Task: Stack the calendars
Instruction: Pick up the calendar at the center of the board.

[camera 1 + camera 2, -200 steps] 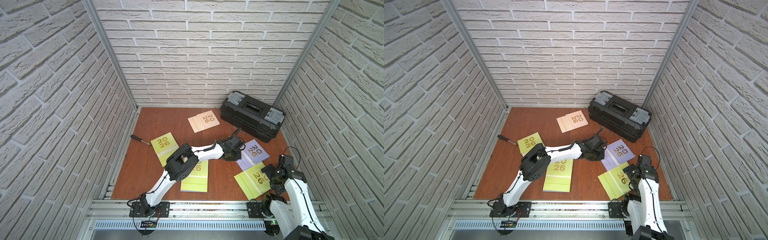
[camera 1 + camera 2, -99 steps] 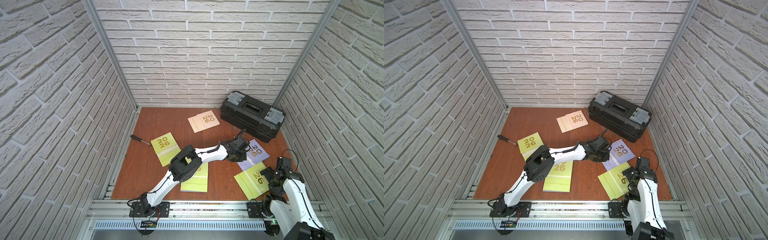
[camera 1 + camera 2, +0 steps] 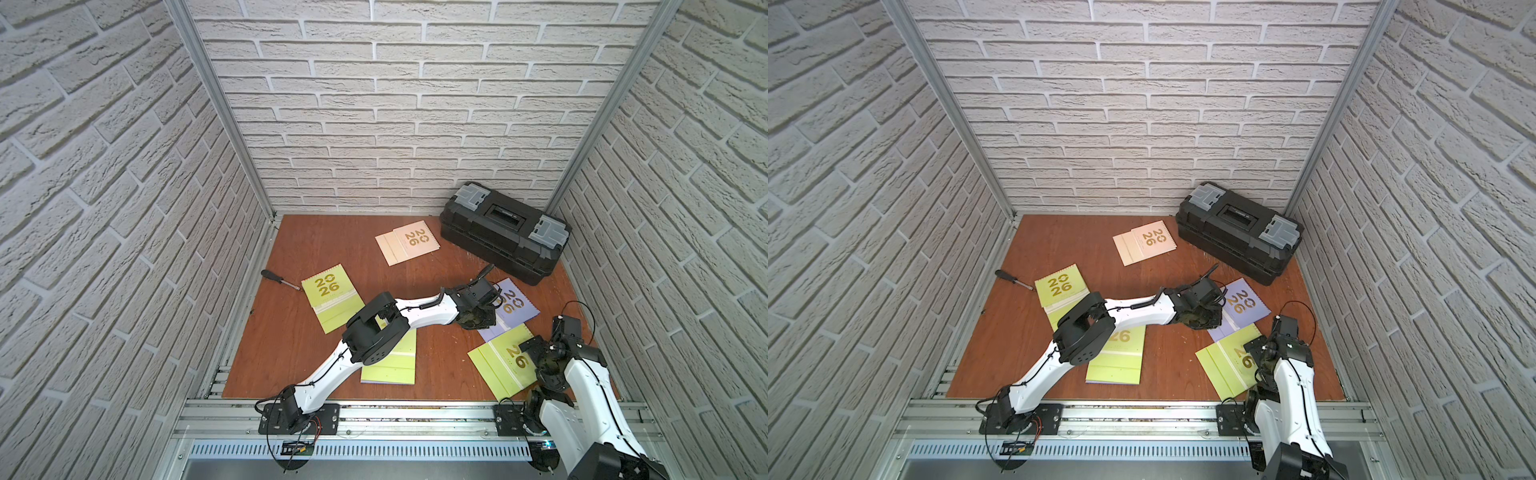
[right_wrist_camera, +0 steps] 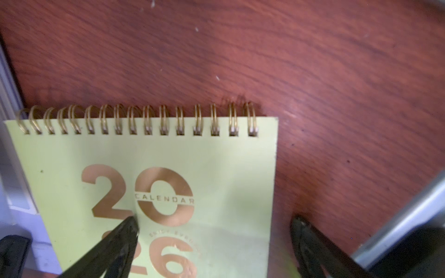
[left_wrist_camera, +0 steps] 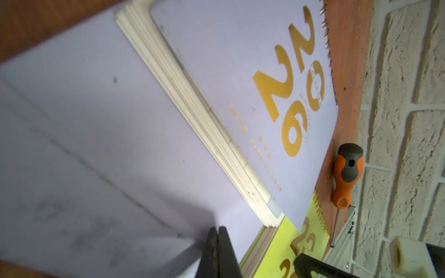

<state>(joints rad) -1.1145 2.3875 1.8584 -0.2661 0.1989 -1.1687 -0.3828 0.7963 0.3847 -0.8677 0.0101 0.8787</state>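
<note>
Calendars lie flat and scattered on the tabletop (image 3: 291, 332), unstacked.
Lavender calendar (image 3: 515, 305) touches near-right lime calendar (image 3: 498, 365). Left claw (image 5: 218, 232) pinched together, tips on lavender sheet. Right claw (image 4: 214, 226) spread wide, straddling that lime calendar's edge. Cream calendar (image 3: 407, 242) near toolbox (image 3: 503, 232); left lime calendar (image 3: 330, 291) beside screwdriver (image 3: 278, 278).

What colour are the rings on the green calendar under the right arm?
Gold; the rings show best in the right wrist view.
</note>
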